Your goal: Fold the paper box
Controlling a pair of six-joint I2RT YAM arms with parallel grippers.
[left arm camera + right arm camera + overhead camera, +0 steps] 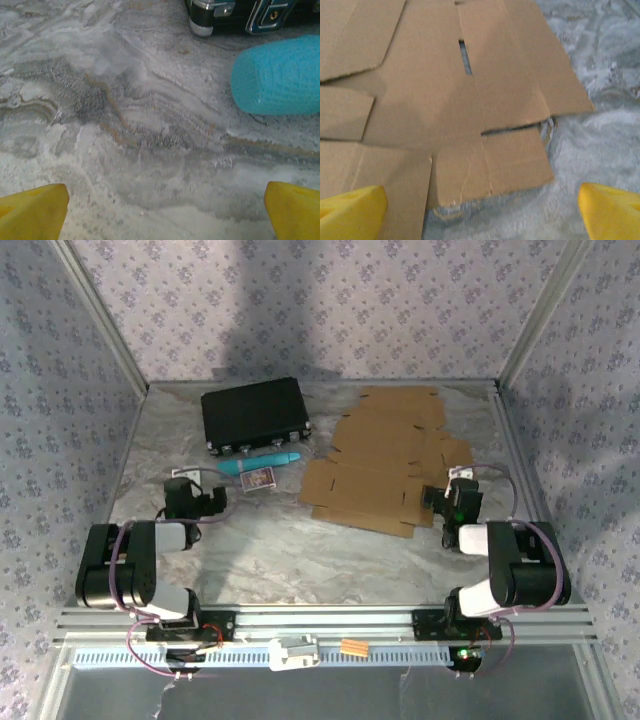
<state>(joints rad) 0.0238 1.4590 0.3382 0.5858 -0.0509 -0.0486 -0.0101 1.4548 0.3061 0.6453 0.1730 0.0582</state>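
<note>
Marbled grey tabletop (270, 540) sits inside pale floral-papered walls (330, 300). On its right half the paper box (385, 455) lies flat and unfolded, plain brown card with slit flaps spread out. At its near right edge the right gripper (481, 207) is spread wide, holding nothing. The left gripper (161, 210) is likewise wide over bare table, near a teal cylinder (280, 80) and a black case (255, 415). A small card (260, 479) carries print, possibly a picture, too small to read.

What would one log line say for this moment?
box: flat, unfolded | left gripper: open, near blue roll | right gripper: open, at box edge
</note>
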